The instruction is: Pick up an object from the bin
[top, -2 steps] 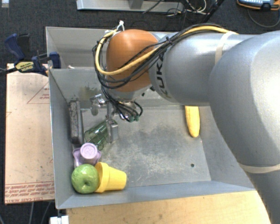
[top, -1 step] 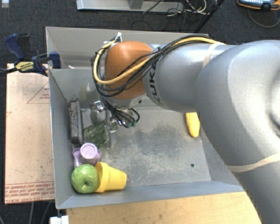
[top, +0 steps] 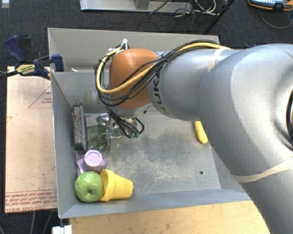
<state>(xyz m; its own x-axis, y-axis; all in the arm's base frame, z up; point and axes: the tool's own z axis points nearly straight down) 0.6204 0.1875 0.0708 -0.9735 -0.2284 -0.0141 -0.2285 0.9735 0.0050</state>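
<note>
Toward ten o'clock of the bin (top: pixel 151 198), my gripper (top: pixel 111 126) hangs low over the floor, pointing straight down. The arm (top: pixel 224 87) comes in from three o'clock as a thick, smooth grey tube, bent at the wrist under a rounded, glossy orange cover (top: pixel 129 77). Yellow and black cables (top: pixel 103 84) loop round the nine o'clock side of that cover. I cannot tell whether the gripper stands apart or together.

Just beside it, at its eight o'clock, lies a green see-through piece (top: pixel 96 136), crumpled-looking and glassy; this is the thing nearest the gripper, though I cannot tell if they touch. At nine o'clock from that, along the bin's wall, lies a dark grey bar (top: pixel 78 128), long, matte and rough.

In the seven o'clock corner sits a small heap: a lilac cup (top: pixel 92 160) with a ridged round top, a shiny green apple (top: pixel 89 186), and a yellow cup (top: pixel 117 185) on its side, touching the apple. At two o'clock, well apart, a slim yellow strip (top: pixel 200 132) shows beside the arm. The floor is dull, scuffed grey metal.
</note>
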